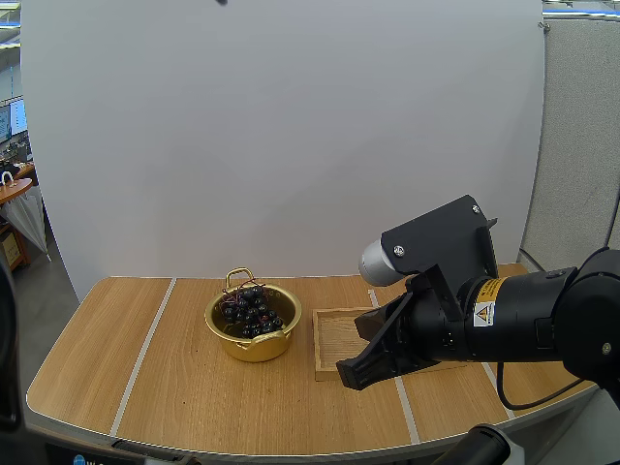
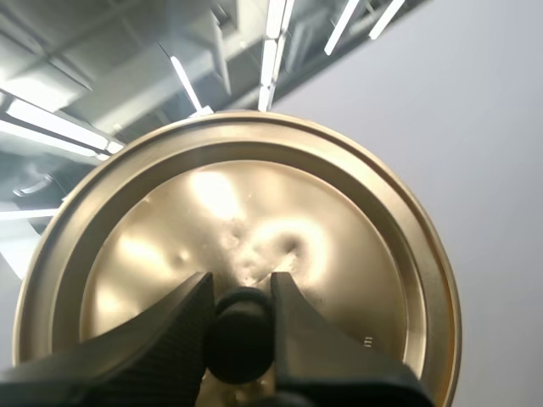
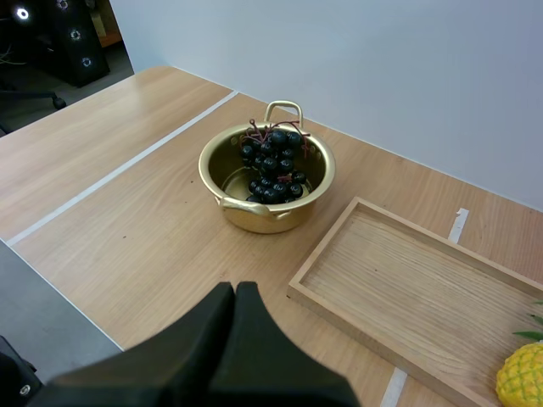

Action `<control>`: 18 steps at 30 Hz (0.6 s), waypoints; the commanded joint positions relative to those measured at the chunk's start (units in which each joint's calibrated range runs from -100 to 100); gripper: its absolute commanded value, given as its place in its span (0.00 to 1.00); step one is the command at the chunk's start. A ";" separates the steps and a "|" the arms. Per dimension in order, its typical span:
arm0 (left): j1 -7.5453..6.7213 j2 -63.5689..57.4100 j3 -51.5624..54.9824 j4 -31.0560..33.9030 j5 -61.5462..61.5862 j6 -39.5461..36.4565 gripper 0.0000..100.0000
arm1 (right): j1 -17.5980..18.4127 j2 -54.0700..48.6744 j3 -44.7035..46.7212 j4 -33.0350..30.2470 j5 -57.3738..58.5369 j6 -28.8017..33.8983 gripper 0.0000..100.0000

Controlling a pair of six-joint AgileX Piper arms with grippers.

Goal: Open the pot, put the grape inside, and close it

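A gold pot (image 1: 253, 326) stands uncovered on the table's middle, with a bunch of dark grapes (image 1: 250, 309) lying inside it. The right wrist view has the same pot (image 3: 266, 178) and grapes (image 3: 273, 163) ahead of my right gripper (image 3: 236, 292), whose fingers lie together as one dark wedge. In the high view my right gripper (image 1: 351, 369) hovers over the near edge of the wooden tray (image 1: 341, 340). My left gripper (image 2: 241, 288) is shut on the black knob (image 2: 240, 333) of the gold lid (image 2: 339, 220), held up in the air.
The wooden tray (image 3: 422, 294) lies right of the pot. A small pineapple (image 3: 522, 373) sits at the tray's right side. White tape lines (image 1: 145, 349) cross the tabletop. Bare wood stretches left of the pot.
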 commanded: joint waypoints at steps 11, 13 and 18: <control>0.07 1.20 19.30 0.22 8.30 -1.89 0.00 | 0.01 -0.44 0.08 -0.01 -0.62 0.18 0.00; 0.07 1.24 24.68 -1.40 8.30 -1.44 0.00 | 0.01 -0.44 0.08 -0.01 -0.62 0.18 0.00; 0.07 2.37 38.46 -5.75 8.30 3.33 0.00 | 0.01 -0.44 0.08 -0.01 -0.62 0.18 0.00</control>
